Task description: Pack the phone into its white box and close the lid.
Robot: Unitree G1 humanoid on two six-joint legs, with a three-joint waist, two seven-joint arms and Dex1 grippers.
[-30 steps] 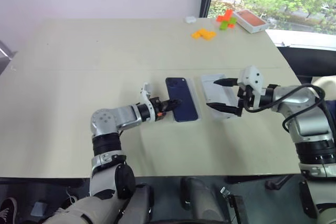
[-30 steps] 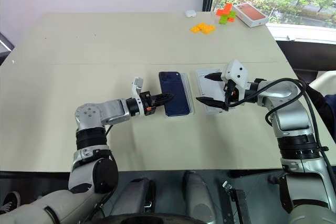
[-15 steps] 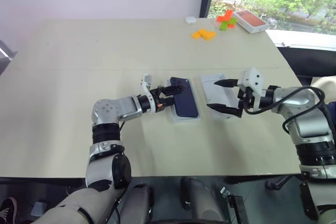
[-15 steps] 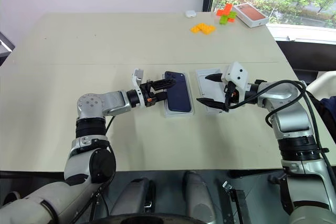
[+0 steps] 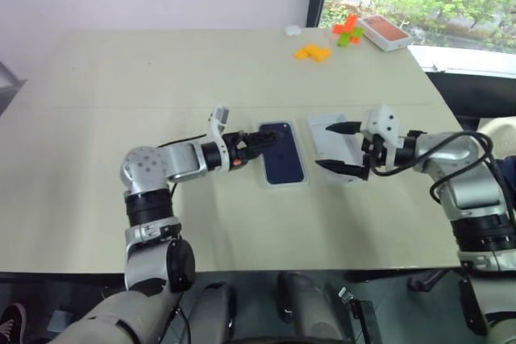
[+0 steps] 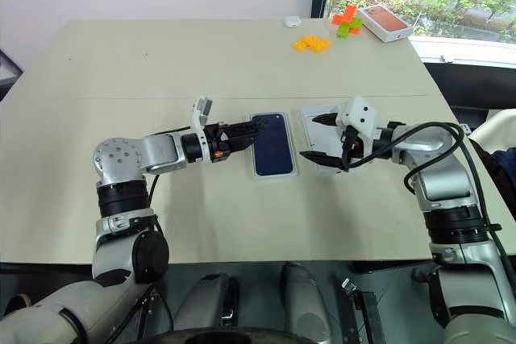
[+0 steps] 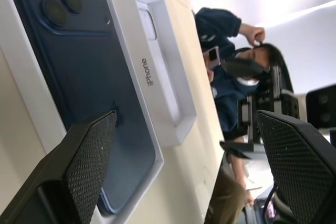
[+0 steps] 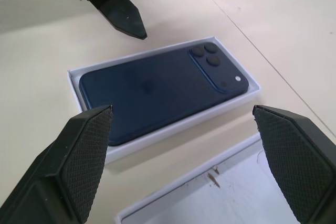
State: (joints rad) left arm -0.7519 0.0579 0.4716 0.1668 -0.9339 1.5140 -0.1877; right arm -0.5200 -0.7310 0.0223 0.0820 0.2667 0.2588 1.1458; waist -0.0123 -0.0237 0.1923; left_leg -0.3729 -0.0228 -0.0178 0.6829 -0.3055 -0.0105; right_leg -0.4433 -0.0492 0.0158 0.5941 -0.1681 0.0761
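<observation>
The dark navy phone (image 5: 284,155) lies flat, camera side up, inside the white box (image 8: 173,130) at the middle of the table. My left gripper (image 5: 260,141) is open at the phone's left edge, holding nothing; its fingers (image 7: 79,171) stand wide apart. The lid (image 5: 334,147) lies just right of the box, its plain white inside facing up. Above the lid hovers my right gripper (image 5: 337,147), open and empty, with one of its fingers (image 8: 79,156) on each side of the wrist view.
At the far right of the table are orange blocks (image 5: 313,52), red and green blocks (image 5: 347,30), a white box with an orange-red top (image 5: 385,31) and a small white object (image 5: 292,30). A seated person (image 7: 231,72) is beyond the table.
My left gripper opened and let go of the phone, which now rests flat in the box. The left hand rose slightly and drew back to the left. The right arm stayed still.
</observation>
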